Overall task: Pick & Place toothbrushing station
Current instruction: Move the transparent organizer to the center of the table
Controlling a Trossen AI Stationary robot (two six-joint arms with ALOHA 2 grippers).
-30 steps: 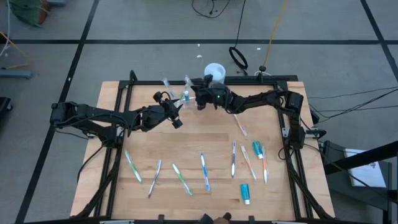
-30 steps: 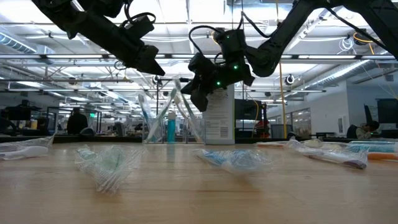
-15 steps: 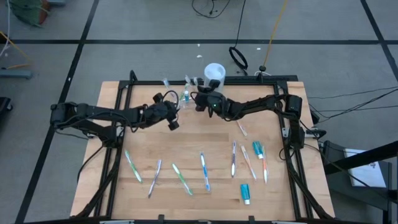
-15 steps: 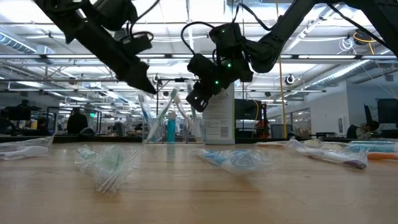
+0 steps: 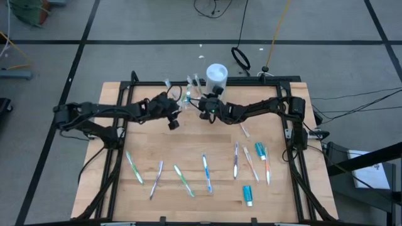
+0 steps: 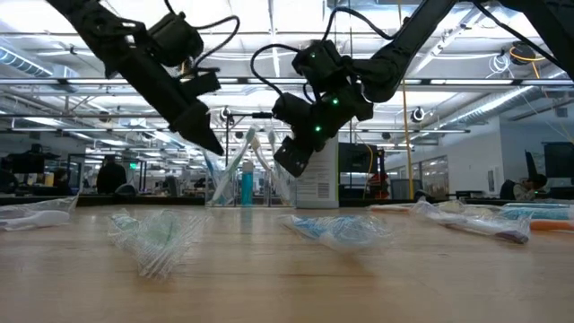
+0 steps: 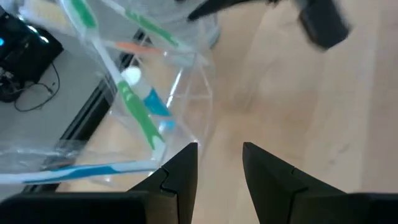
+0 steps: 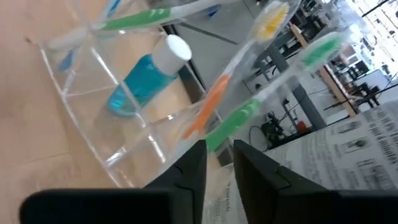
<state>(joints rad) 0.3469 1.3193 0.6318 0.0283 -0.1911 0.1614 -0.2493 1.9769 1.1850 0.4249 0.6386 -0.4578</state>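
Note:
The toothbrushing station (image 5: 186, 95) is a clear plastic holder with upright compartments. It stands on its base near the table's far edge and holds several toothbrushes and a blue tube. It also shows in the low view (image 6: 244, 179). My left gripper (image 5: 174, 121) is open just left of and nearer than the station, which lies ahead of it in the left wrist view (image 7: 155, 93). My right gripper (image 5: 203, 113) is open by a narrow gap at the station's right side, close to its clear wall (image 8: 124, 106).
A white lidded tub (image 5: 216, 74) stands at the far edge, right of the station. Several wrapped toothbrushes (image 5: 206, 172) and toothpaste tubes (image 5: 247, 194) lie across the table's near half. The wood between the grippers and that row is bare.
My left gripper has gone down and toward the far edge, staying part open near the station's left side. My right gripper has gone down and a little toward the near edge, tipping its fingers down beside the station's right side. The station has stayed put.

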